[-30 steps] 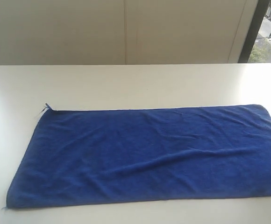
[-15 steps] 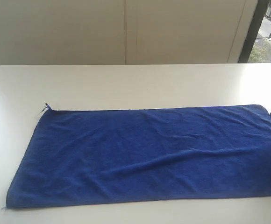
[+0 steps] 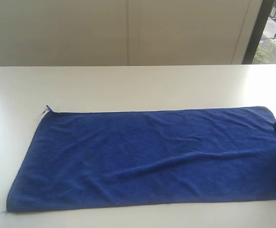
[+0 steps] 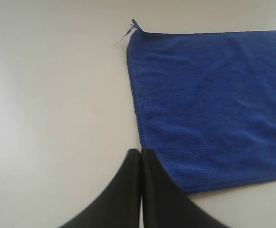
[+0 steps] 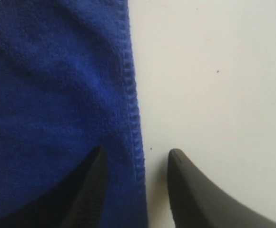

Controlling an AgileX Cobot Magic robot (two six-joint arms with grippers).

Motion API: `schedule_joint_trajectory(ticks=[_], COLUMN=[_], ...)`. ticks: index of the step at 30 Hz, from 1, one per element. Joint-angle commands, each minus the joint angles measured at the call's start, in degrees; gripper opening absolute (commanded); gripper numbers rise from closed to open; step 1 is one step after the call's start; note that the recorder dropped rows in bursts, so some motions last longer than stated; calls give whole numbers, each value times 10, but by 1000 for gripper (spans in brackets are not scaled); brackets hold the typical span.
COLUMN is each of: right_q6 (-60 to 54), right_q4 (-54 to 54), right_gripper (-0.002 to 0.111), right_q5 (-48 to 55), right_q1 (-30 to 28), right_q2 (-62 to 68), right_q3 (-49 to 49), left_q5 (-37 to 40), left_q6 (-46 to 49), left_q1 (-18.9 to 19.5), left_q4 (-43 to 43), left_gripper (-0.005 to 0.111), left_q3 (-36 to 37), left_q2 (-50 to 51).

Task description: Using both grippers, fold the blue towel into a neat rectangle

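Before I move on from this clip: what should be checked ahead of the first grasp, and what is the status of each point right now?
1. The blue towel lies flat and unfolded on the table: ok.
2. The right gripper is open, its fingers astride the towel's hem: ok.
3. The left gripper is open for a grasp: not ok, it is shut.
4. The left gripper is over the towel: not ok, it is over bare table beside the edge.
5. The right gripper is low enough to pinch the hem: cannot tell.
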Motion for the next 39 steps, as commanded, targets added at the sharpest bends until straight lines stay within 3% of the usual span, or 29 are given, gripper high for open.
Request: schedule_joint_trajectory(ticks=[1, 6, 15, 22, 28, 31, 39], right_q6=[-6, -6, -6, -6, -5, -4, 12], right_q4=[3, 3, 2, 2, 2, 3, 5], right_gripper=[39, 37, 20, 0, 0, 0, 0], right_q5=[7, 5, 7, 10, 23, 24, 32], right_q1=[-3, 6, 22, 22, 23, 48, 212], right_q2=[4, 5, 22, 22, 11, -21, -66], right_q3=[-1, 0, 0, 0, 0, 0, 0], left_q5=[-2, -2, -2, -2, -2, -2, -2], left_q6=[-1, -1, 0, 0, 1, 1, 1], left_q1=[1, 1, 1, 1, 1, 1, 1], left_q4=[0, 0, 0, 0, 0, 0, 0], left_gripper=[0, 0, 0, 0, 0, 0, 0], left_q3=[3, 3, 3, 3, 3, 3, 3], left_q2=[-3, -3, -3, -3, -3, -3, -3])
